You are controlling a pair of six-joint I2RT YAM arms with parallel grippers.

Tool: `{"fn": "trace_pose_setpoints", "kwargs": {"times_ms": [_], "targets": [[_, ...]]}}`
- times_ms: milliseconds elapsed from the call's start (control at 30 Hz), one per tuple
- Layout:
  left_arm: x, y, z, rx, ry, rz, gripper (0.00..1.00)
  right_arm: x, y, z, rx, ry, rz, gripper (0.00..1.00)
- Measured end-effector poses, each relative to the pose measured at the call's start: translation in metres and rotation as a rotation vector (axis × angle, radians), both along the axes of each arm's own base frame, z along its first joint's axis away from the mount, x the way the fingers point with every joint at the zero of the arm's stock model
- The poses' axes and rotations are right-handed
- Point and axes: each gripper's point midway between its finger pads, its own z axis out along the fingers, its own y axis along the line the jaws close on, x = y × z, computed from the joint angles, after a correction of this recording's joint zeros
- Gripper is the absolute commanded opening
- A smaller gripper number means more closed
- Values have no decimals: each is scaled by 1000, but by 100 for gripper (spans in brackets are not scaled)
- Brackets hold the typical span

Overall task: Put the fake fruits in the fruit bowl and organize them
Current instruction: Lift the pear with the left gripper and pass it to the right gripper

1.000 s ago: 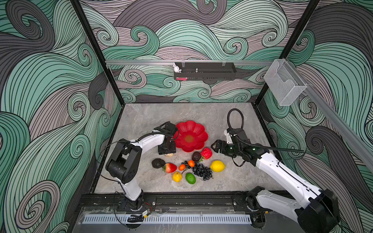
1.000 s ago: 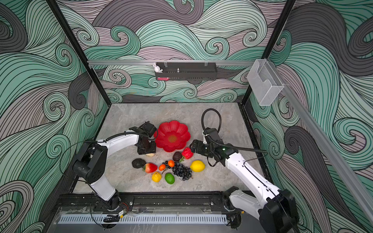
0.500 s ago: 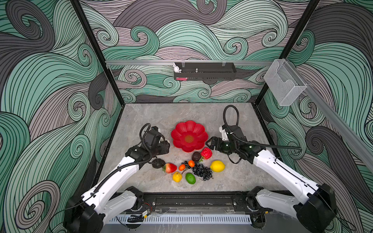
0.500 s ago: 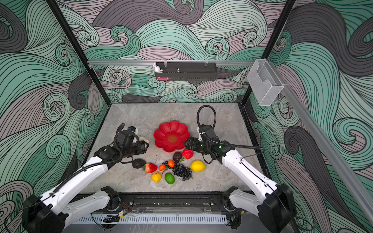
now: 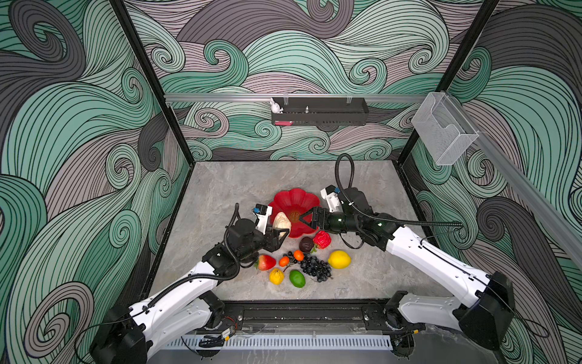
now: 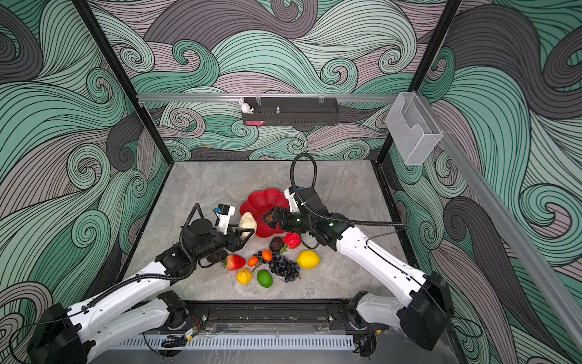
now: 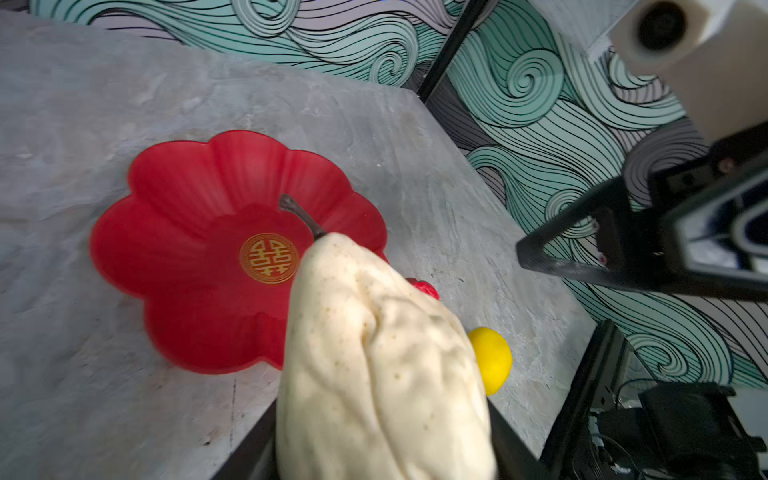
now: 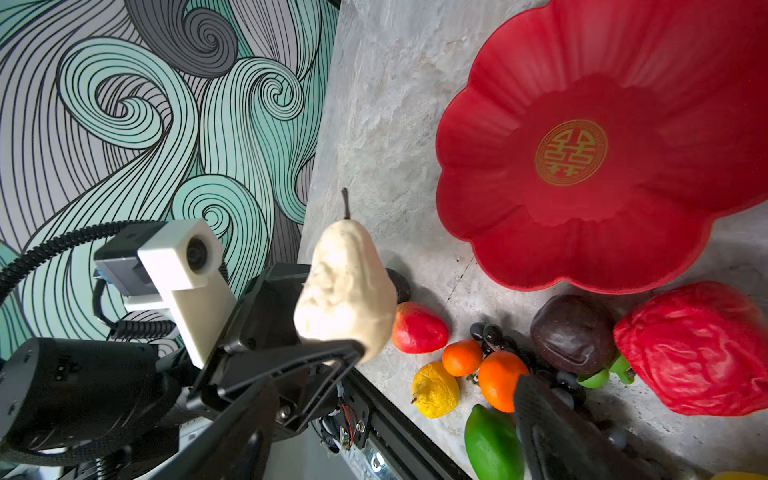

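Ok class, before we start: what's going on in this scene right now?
The left gripper holds a cream pear in the air, close to the rim of the red fruit bowl, which is empty. The right gripper hovers open over the bowl, holding nothing. The other fruits, among them a lemon, grapes and a lime, lie on the table in front of the bowl.

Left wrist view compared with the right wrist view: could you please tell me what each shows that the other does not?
Only the left wrist view shows the right arm's wrist camera. Only the right wrist view shows the left arm's wrist camera, the strawberry, two small oranges, the green lime and the dark brown fruit. Both show the empty fruit bowl, the cream pear clamped in the left gripper, and the crinkled red fruit.
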Motion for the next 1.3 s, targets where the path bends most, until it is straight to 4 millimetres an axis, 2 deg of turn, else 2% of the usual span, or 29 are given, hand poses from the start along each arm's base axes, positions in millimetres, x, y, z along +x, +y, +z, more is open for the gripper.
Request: {"fn": "trace_pose_setpoints", "kwargs": {"times_ms": [333,500,667,1000,1300], "targets": [[-25,-34,1,24,-182,-163,47,-14,10,-7,-2,37,69,90],[-33,-48,-7,85,-231,-220,46,-17,9,-24,-60,81,92,90],[-34,-53,-5,112,-272,-236,47,-22,5,-39,-115,120,110,88],[-34,-55,-7,155,-312,-237,49,-29,9,-42,-114,142,162,76],[-34,-59,-10,193,-333,-245,52,-33,15,-46,-110,156,202,59]]}}
